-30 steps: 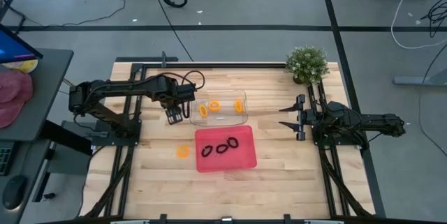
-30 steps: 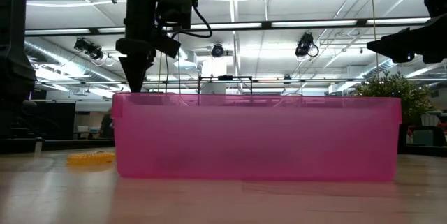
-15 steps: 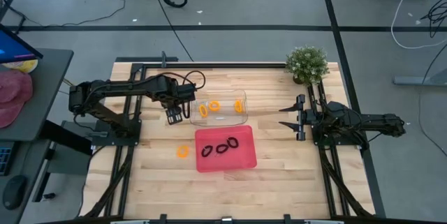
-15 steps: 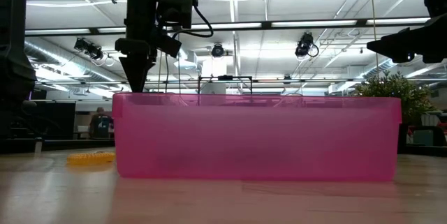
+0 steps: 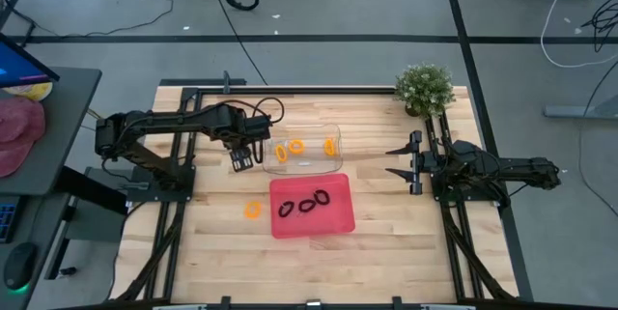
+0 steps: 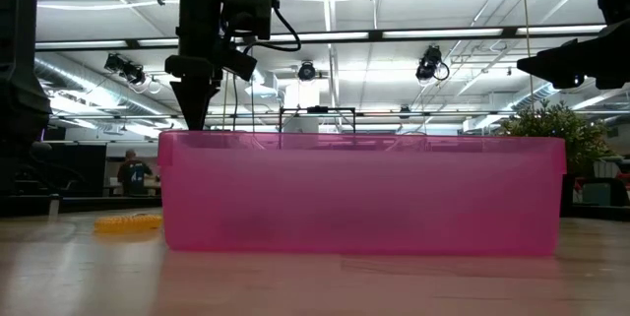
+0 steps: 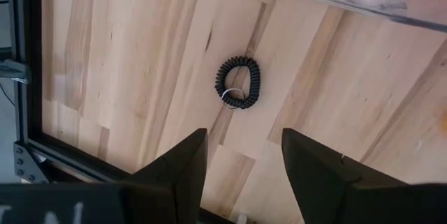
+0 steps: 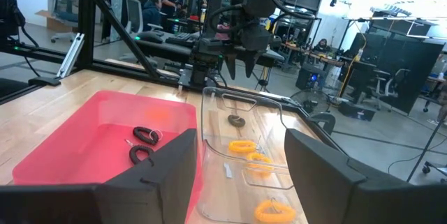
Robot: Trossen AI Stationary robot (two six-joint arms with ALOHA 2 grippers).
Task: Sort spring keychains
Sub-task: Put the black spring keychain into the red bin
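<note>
Left gripper [image 5: 243, 161], fingers spread, above a black keychain [image 7: 238, 83] on the table [image 5: 386, 242], beside the clear tray [image 5: 333, 162]; right gripper [image 5: 403, 162] spread, idle.

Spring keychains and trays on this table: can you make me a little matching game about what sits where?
1 pink tray
2 clear tray
3 loose orange keychain
4 left tool

A lies on the bare table
B holds three orange keychains
C holds three black keychains
D hovers open above a lone black keychain

Pairs: 1-C, 2-B, 3-A, 4-D
</note>
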